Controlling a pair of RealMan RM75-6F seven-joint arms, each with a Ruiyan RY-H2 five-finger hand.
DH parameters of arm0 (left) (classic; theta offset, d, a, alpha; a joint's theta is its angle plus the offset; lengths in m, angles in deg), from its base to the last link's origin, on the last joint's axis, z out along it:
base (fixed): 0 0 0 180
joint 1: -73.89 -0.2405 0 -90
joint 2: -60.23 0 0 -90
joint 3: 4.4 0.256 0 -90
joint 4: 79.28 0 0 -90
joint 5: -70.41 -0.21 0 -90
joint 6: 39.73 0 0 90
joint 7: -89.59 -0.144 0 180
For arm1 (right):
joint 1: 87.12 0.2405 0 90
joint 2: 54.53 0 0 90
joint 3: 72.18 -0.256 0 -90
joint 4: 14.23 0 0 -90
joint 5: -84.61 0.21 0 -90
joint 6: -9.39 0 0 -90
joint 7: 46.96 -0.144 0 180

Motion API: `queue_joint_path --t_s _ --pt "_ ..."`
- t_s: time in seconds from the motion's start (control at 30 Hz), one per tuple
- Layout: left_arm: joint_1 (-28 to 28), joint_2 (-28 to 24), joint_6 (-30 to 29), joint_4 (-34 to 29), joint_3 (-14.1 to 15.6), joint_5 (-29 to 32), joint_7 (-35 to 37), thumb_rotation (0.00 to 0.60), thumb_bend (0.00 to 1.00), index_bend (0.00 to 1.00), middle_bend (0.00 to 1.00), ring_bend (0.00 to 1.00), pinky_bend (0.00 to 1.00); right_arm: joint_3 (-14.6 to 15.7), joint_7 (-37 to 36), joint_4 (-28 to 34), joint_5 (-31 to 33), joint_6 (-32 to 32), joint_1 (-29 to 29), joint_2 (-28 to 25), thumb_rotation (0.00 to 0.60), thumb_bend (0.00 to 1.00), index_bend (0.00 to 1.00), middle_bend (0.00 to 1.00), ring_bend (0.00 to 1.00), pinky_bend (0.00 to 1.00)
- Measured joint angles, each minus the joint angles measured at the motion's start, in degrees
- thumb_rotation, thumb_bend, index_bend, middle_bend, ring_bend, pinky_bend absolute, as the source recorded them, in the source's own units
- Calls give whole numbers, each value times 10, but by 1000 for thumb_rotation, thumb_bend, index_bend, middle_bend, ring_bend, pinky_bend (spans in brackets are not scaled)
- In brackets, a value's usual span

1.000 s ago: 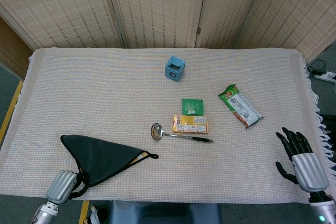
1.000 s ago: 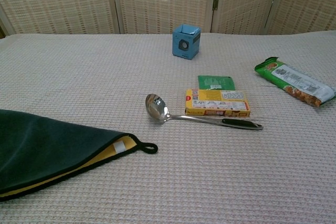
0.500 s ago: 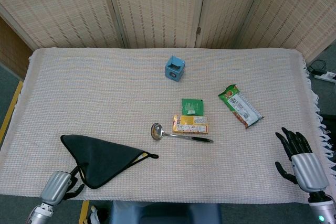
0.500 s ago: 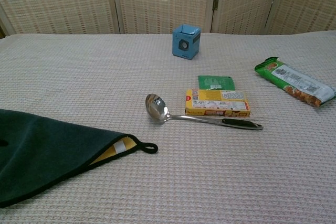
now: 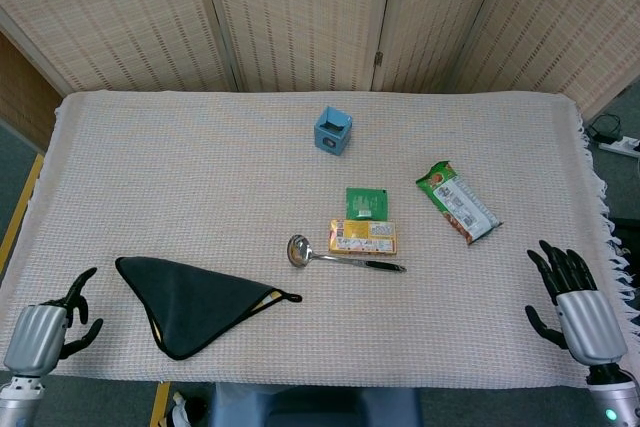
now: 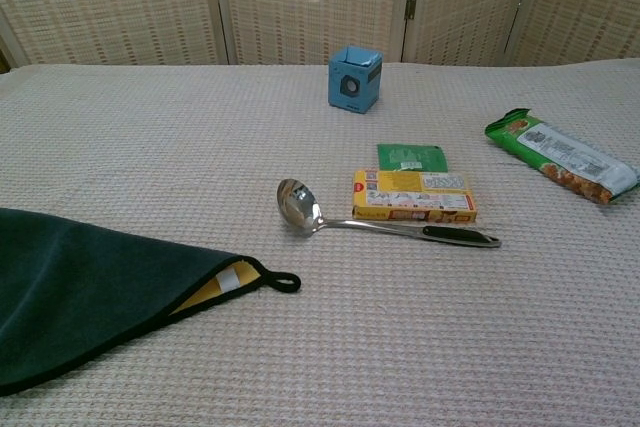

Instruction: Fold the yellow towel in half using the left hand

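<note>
Matt cloth towel point(image 5: 195, 299) — glossy metal ladle point(image 6: 300, 206) — woven tablecloth point(image 5: 200, 177).

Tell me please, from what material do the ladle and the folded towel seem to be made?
The ladle looks like polished metal, probably steel: its bowl mirrors the light, while its handle is dark, perhaps plastic. The towel looks like soft, matte cloth: it lies limp and folded, dark outside with a yellow inner face and a small hanging loop.

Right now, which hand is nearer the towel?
Left. The left hand sits open just off the towel, near its left corner, not touching. The right hand is across the table at the right edge.
</note>
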Motion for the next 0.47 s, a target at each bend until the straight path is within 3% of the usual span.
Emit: queue_joint_path --t_s 0.07,0.23,0.47 --pt "-2 -21 5 -37 -9 20 -35 600 249 90 28 13 0 -4 11 7 0 4 0 3 600 426 0 0 0 0" --pt "-8 -61 2 -141 -33 52 -121 600 230 87 28 7 0 -5 37 16 -3 1 3 10 600 426 0 0 0 0" --pt "-14 -68 5 -162 -39 59 -162 600 205 81 28 0 0 -2 44 20 -5 -18 12 12 600 426 0 0 0 0"
